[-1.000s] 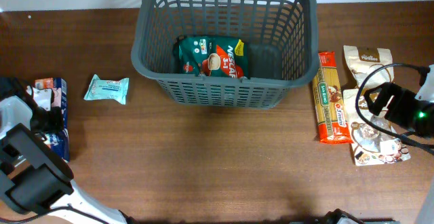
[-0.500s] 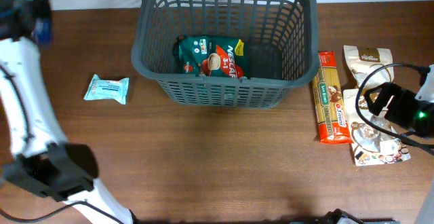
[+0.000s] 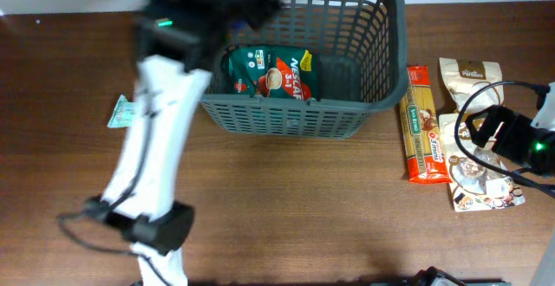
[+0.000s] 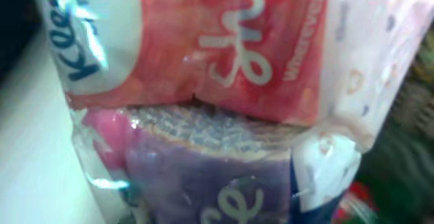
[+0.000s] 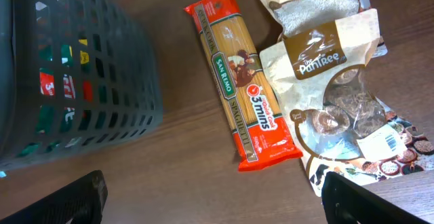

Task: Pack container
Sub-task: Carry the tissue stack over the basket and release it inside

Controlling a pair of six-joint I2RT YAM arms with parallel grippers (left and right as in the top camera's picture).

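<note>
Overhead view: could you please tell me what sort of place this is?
Probably a robotics lab packing bench: a wooden table holds a grey basket and a spaghetti pack, with a robot arm reaching over it.

The overhead view looks straight down on the whole counter (image 3: 286, 199), the container (image 3: 381, 52) at its upper middle. The left wrist view sits hard against a tissue pack (image 4: 224, 61), which fills it, blurred. The right wrist view looks down from right of the container, nearer in; with the overhead it shares that container's wall and the spaghetti packet (image 5: 244, 95) beside it
</note>
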